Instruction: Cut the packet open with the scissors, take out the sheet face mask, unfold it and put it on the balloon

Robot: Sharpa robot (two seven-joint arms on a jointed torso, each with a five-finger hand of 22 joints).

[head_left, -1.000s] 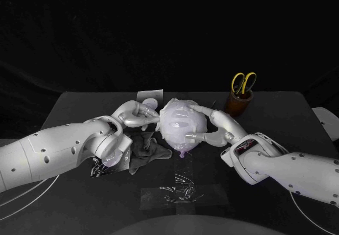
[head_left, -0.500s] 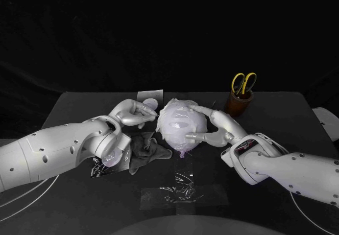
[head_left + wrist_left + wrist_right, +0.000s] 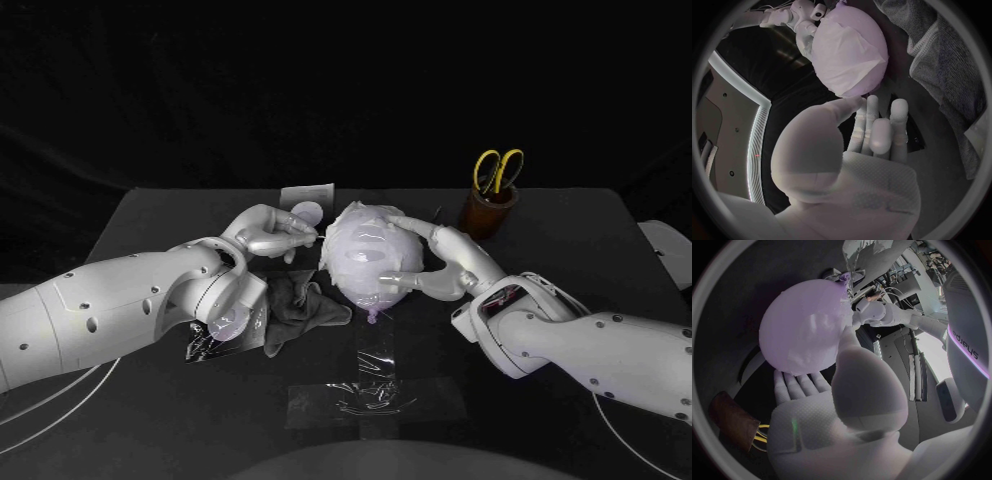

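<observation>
Left hand [image 3: 271, 232], fingers nearly closed on a thin item, has eased off the mask [image 3: 848, 55]; right hand [image 3: 440, 265] clasps the balloon [image 3: 801, 332] between its fingers, so placing looks done.

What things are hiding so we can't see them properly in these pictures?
Scissors: blades hidden inside the brown cup, head view.
Balloon: the side under the right hand is covered, head view.
Grey cloth: part lies hidden under the left arm, head view.

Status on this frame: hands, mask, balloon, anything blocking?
Right hand grips the balloon. Left hand pinches a thin item, just beside it. Mask draped over balloon. Nothing in the way; scissors parked in cup.
</observation>
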